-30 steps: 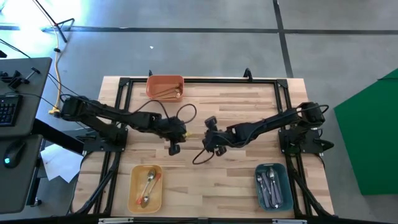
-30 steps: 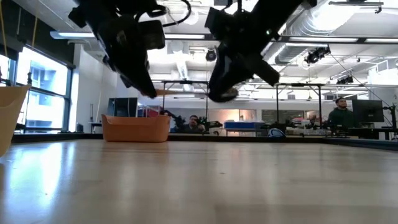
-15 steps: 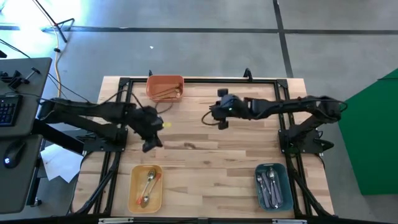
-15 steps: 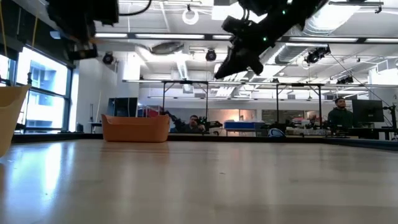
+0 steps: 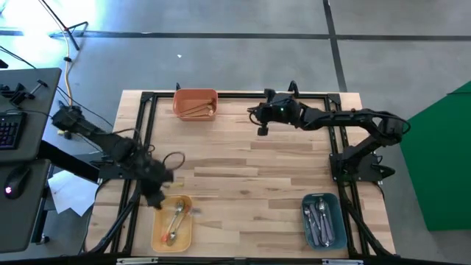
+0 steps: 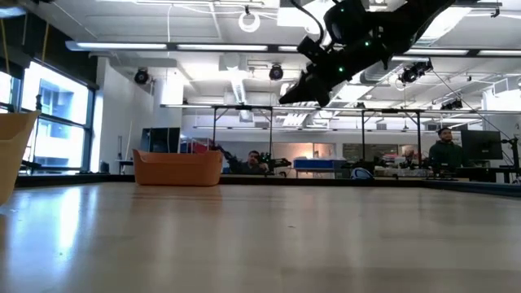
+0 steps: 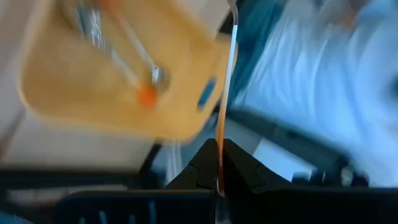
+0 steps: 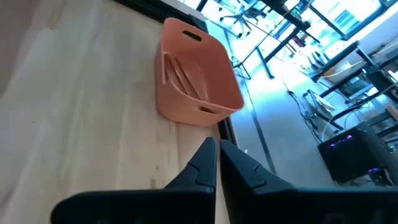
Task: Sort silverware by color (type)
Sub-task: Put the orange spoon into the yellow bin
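In the left wrist view my left gripper (image 7: 219,148) is shut on a thin spoon (image 7: 229,68) with an orange-red handle. The spoon sticks out ahead of the fingers beside the yellow bin (image 7: 74,93). Seen from above, that gripper (image 5: 153,200) hovers at the yellow bin's (image 5: 159,234) far left corner. Inside lie spoons with orange-red handles (image 5: 175,221). My right gripper (image 5: 262,124) is shut and empty, raised near the table's far edge to the right of the red bin (image 5: 179,104). The red bin holds gold spoons (image 5: 199,110). My left gripper pinches the spoon by its orange-red handle (image 7: 219,138) between the two fingertips. The spoon runs on straight ahead along the fingers, and its silver part (image 7: 233,31) reaches past the yellow bin's edge. It is lifted clear of table and bin.
A teal bin (image 5: 338,221) with dark-handled spoons (image 5: 319,221) sits at the near right. Black frame rails (image 5: 140,132) run along the table's sides and far edge. Bare wood (image 5: 250,184) spreads across the middle. People and desks show in the room beyond (image 6: 444,150).
My left gripper has swung from the table's middle toward the near left corner, up to the yellow bin, carrying the spoon. My right gripper has drawn back from the middle toward the far edge and risen.
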